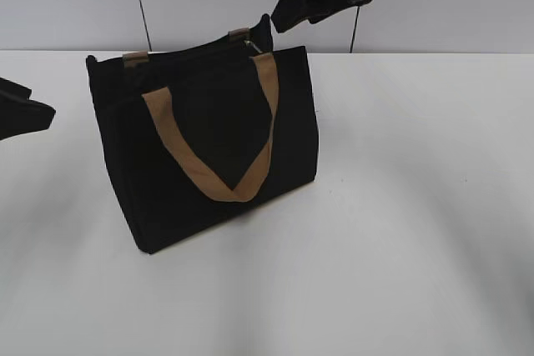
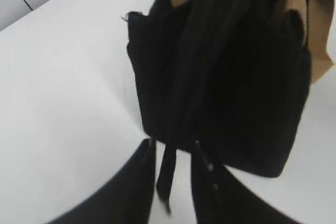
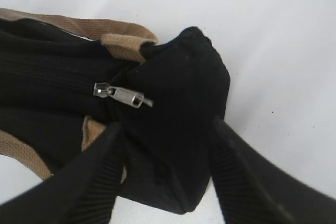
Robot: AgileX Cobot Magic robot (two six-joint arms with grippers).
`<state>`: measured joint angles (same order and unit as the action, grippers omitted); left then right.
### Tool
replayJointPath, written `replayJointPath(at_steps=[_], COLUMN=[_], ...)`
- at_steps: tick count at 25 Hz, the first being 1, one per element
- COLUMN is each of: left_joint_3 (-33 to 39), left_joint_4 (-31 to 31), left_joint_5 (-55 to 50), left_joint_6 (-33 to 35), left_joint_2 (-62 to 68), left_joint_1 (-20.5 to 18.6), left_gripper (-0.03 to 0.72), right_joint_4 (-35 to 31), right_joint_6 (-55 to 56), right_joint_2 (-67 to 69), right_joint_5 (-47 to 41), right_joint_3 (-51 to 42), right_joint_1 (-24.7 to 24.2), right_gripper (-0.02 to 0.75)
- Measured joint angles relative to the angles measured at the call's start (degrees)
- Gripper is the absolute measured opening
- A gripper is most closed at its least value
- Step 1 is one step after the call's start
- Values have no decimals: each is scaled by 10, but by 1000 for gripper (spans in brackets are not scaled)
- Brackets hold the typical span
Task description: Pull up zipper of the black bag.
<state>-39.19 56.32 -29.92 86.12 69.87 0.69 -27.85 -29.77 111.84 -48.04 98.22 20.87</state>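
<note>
The black bag (image 1: pixel 209 147) stands upright left of centre, a tan strap handle (image 1: pixel 213 177) hanging down its front. The zipper (image 3: pixel 52 77) runs along the top. Its silvery pull (image 3: pixel 123 97) lies near the bag's right end and also shows in the exterior view (image 1: pixel 255 46). My right gripper (image 3: pixel 167 127) is open, its fingers straddling that end corner just below the pull; in the exterior view it hovers above the corner (image 1: pixel 292 18). My left gripper (image 2: pixel 174 153) is open at the bag's left end, with a thin black fabric tab (image 2: pixel 167 174) hanging loose between its fingers.
The bag (image 2: pixel 226 77) stands on a white table (image 1: pixel 400 231) against a pale wall with dark seams (image 1: pixel 140 2). The left gripper (image 1: pixel 29 114) shows at the left edge of the exterior view.
</note>
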Motion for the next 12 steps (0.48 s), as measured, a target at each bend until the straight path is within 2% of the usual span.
replayJointPath(at_steps=[2, 4, 5, 9, 12], left_joint_3=[0, 0, 0, -10, -32], left_joint_4=[20, 30, 33, 34, 7], left_joint_5=[-4, -7, -9, -11, -12], left_joint_6=[-9, -26, -37, -101, -191], left_joint_2=[0, 0, 0, -6, -6], left_joint_1=[0, 0, 0, 0, 0], left_gripper=[360, 490, 532, 580, 585], right_joint_4=[-2, -2, -3, -2, 29], right_joint_6=[-1, -3, -3, -14, -25], right_joint_2=[-7, -17, -23, -54, -79], right_joint_5=[-7, -20, -26, -55, -87], right_joint_3=[0, 0, 0, 0, 0], right_joint_1=[-1, -1, -2, -4, -4], right_gripper=[461, 484, 491, 498, 500])
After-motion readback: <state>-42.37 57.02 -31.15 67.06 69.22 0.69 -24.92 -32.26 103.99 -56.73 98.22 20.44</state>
